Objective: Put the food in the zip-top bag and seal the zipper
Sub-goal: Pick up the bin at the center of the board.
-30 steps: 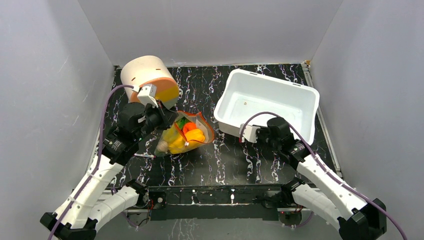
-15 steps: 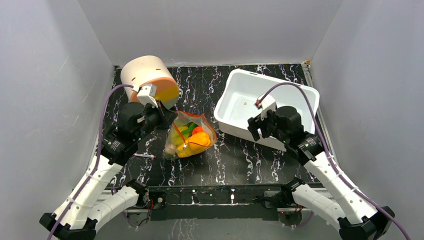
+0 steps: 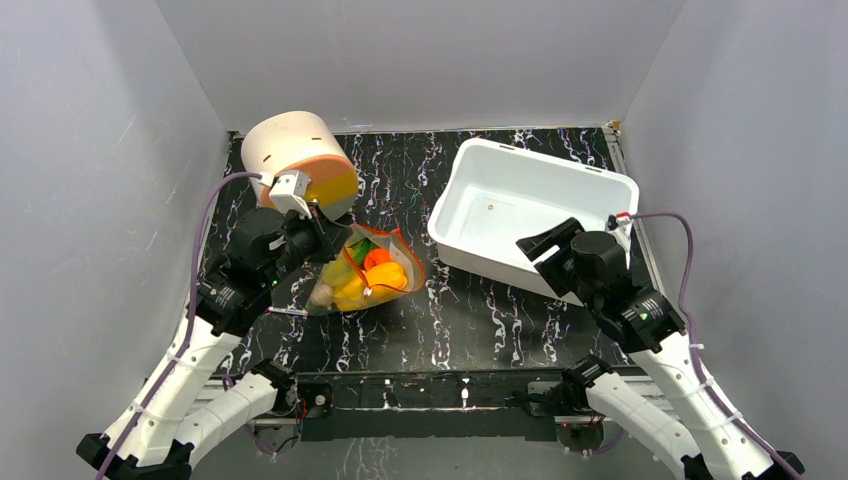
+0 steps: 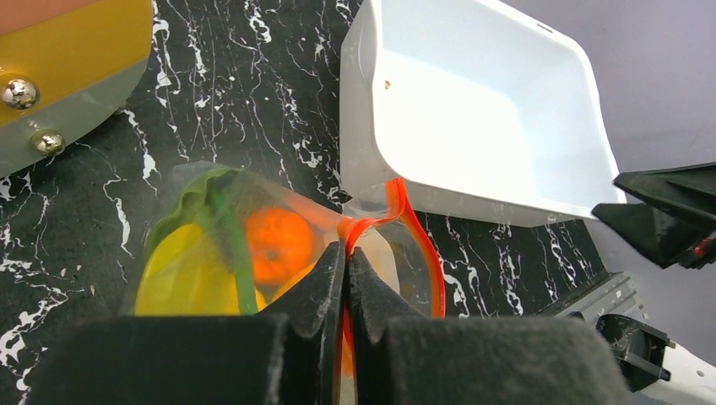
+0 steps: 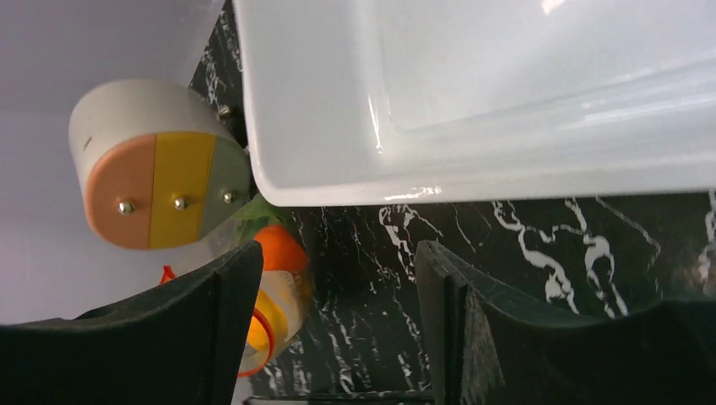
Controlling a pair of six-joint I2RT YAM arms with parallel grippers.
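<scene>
The zip-top bag [image 3: 365, 272] hangs left of centre above the black marbled table, its mouth gaping toward the right. Inside it sits the food: an orange-red tomato [image 4: 274, 240], a yellow pepper [image 4: 181, 278] and a green pod [image 4: 224, 219]. My left gripper [image 4: 346, 253] is shut on the red-orange zipper [image 4: 422, 253] at the mouth's far-left edge, and is seen from above at the bag's upper left [image 3: 325, 237]. My right gripper [image 3: 545, 247] hangs open and empty by the white tub's near wall, well right of the bag. In the right wrist view, the right gripper [image 5: 336, 261] frames bare table, with the bag [image 5: 270, 295] at its left.
A white rectangular tub [image 3: 455, 250] stands at the back right, holding only a small speck. A round drum [image 3: 290, 150] with a peach, yellow and grey face lies on its side at the back left, just behind the left gripper. A thin pen-like stick [image 3: 288, 313] lies near the left arm.
My right gripper opened, rose higher above the table and turned far round. The bag rocked a little in my left gripper's grip.
</scene>
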